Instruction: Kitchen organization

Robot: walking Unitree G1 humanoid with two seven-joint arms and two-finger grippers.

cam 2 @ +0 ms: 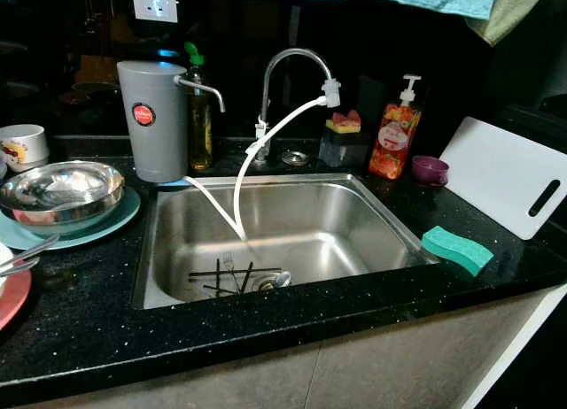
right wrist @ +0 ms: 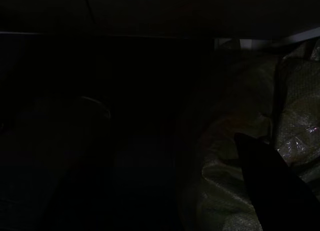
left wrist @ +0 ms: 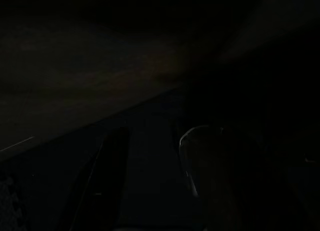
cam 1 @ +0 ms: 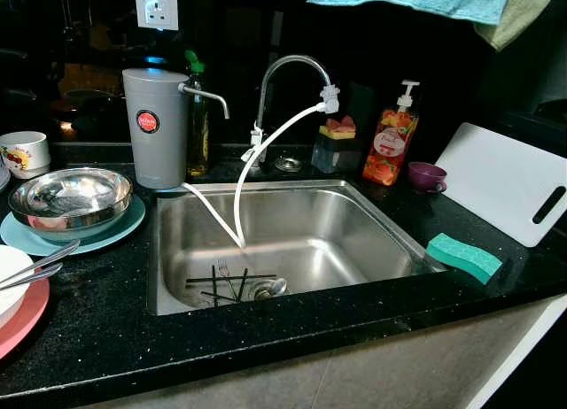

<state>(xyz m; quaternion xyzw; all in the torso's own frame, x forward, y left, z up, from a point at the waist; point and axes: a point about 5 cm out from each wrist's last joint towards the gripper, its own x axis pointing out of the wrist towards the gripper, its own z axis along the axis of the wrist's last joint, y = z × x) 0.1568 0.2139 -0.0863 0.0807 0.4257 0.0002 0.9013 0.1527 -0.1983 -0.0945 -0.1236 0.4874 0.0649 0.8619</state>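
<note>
Both grippers hang idle below the counter; the wrist views are too dark to tell whether either one is released or clenched. One black finger (right wrist: 272, 181) shows against a pale plastic bag (right wrist: 300, 121).

Progress, judged: nothing yet handled; organizing seems not begun.

- Sink (cam 1: 177, 250): one fork (cam 1: 223, 272) and one spoon (cam 1: 273, 288) lie by the drain, on a few dark sticks. Two white hoses run down into the basin.
- Counter, robot's left: one steel bowl (cam 1: 69, 199) sits on one teal plate (cam 1: 35, 241); one mug (cam 1: 25, 152) behind; one pink plate (cam 1: 27, 316) at the edge under a white dish, utensil handles across it.
- Behind the sink: one grey water filter (cam 1: 155, 126), one tap (cam 1: 292, 73), two bottles, one small purple cup (cam 1: 427, 175).
- Robot's right: one green sponge (cam 1: 463, 257), one white cutting board (cam 1: 505, 179).

Left to do, as judged: clear the cutlery from the sink, sort the dishes.
</note>
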